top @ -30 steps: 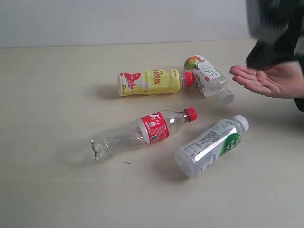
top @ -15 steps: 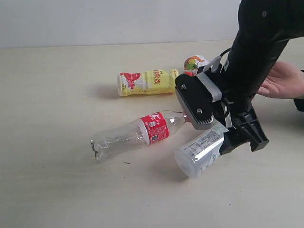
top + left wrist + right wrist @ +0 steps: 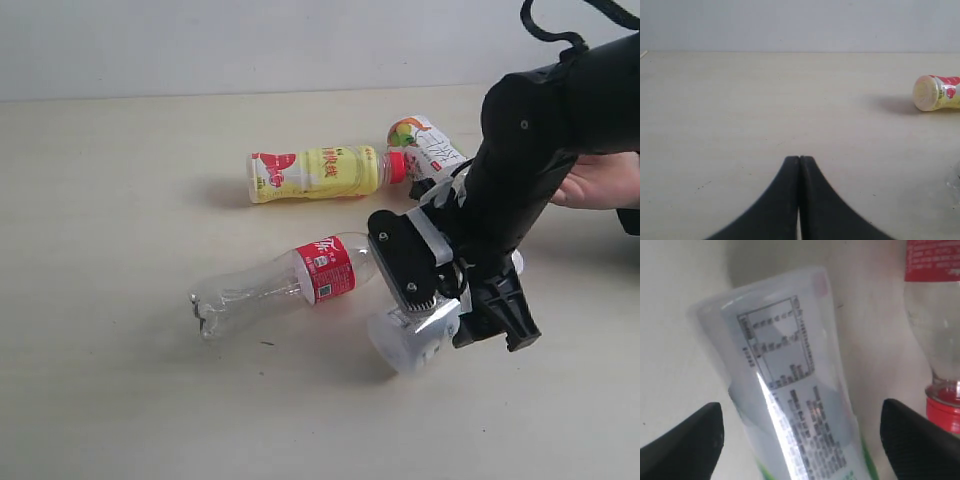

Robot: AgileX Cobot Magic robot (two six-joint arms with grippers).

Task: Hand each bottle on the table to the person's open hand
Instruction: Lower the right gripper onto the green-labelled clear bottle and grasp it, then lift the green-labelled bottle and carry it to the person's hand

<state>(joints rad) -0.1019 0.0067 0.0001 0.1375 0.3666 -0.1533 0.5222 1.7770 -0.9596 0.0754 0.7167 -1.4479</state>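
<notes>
Right gripper [image 3: 455, 300] is down low over the table [image 3: 120, 380], jaws spread wide, straddling the green-label bottle [image 3: 405, 342], which lies on its side near the front edge. On the right wrist camera the fingers [image 3: 687, 447] sit either side of that bottle, with a strip of table showing in each gap: no grip, no contact visible. Just beside it lies the clear bottle [image 3: 270, 285], red label up, its neck end hidden behind the gripper in the outside view. Further back, the yellow bottle [image 3: 315, 172] rests on its side, its red cap right up against the fruit-label bottle [image 3: 428, 146]. The person's hand [image 3: 600, 182] is out at the far right, partly hidden by the arm. Left gripper [image 3: 799, 160] is pressed fully together, holding nothing, over the table and well apart from the yellow bottle's base.
</notes>
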